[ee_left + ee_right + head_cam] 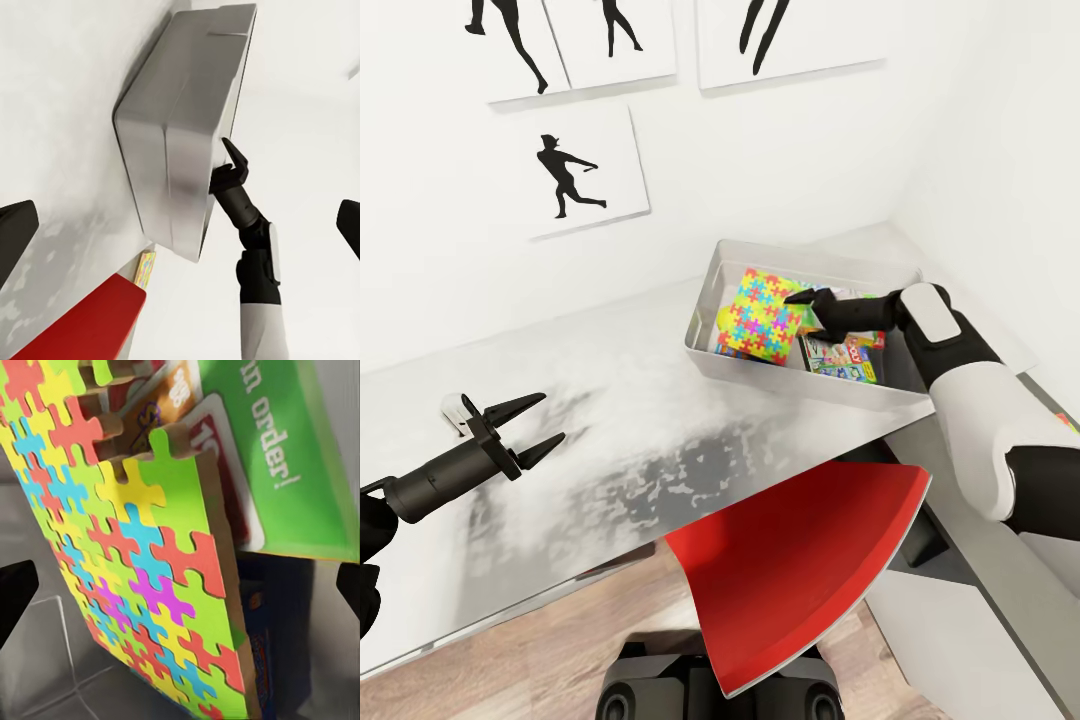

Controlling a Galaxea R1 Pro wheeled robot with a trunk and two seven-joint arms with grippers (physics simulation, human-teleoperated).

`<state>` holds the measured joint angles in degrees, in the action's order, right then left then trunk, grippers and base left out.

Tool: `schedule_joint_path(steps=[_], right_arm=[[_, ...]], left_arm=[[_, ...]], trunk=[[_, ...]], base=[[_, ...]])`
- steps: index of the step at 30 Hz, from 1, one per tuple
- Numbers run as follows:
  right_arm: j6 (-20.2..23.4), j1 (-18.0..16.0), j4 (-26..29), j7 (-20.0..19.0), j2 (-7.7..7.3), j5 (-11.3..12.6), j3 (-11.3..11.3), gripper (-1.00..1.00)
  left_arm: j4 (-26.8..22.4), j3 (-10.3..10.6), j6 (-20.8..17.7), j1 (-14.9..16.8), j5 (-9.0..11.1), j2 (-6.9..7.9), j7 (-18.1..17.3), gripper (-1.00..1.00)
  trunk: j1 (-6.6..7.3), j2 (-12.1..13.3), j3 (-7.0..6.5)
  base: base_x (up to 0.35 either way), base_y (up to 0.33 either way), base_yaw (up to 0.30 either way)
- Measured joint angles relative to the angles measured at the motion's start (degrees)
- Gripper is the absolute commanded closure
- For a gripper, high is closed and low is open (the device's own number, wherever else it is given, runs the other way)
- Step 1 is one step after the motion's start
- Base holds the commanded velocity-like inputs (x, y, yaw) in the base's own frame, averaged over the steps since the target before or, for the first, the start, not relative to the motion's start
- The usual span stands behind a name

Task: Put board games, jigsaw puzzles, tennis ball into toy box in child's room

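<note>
Looked like a kid's bedroom: black athlete silhouette pictures (570,172) hung on the white wall above the table (590,400), where a grey toy box (800,385) held a bright jigsaw puzzle (760,312).

multicoloured jigsaw puzzle (762,312) in light grey toy box (800,385); red chair (800,575); black-silhouette pictures (575,170).

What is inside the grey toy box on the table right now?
In the toy box: a multicoloured jigsaw puzzle leaning tilted, and board games beside it. The right gripper, open, hangs over them. Anything beneath the puzzle is covered, but the tennis ball shows partly at its left edge.
</note>
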<state>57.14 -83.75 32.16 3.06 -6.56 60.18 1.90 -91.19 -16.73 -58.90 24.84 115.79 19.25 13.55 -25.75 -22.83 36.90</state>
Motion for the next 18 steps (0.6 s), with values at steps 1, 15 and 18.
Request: schedule_joint_path(steps=[1,15,18], right_arm=[[0.1,0.1,0.5,0.4,-0.01,0.0,0.0,-1.00],[2.8,2.5,11.9,4.4,-1.16,1.0,-0.4,-1.00],[2.8,4.1,17.1,4.5,-1.98,2.5,-0.8,-1.00]], left_arm=[[0.0,0.0,0.0,0.0,0.0,0.00,0.0,-1.00],[0.0,0.0,0.0,0.0,0.0,0.00,-0.1,-1.00],[0.0,0.0,0.0,0.0,0.0,0.00,-0.1,-1.00]], trunk=[[0.00,0.0,0.00],[0.00,0.0,0.00],[0.00,0.0,0.00]], base=[[0.000,0.000,0.000],[0.000,0.000,0.000],[0.000,0.000,0.000]])
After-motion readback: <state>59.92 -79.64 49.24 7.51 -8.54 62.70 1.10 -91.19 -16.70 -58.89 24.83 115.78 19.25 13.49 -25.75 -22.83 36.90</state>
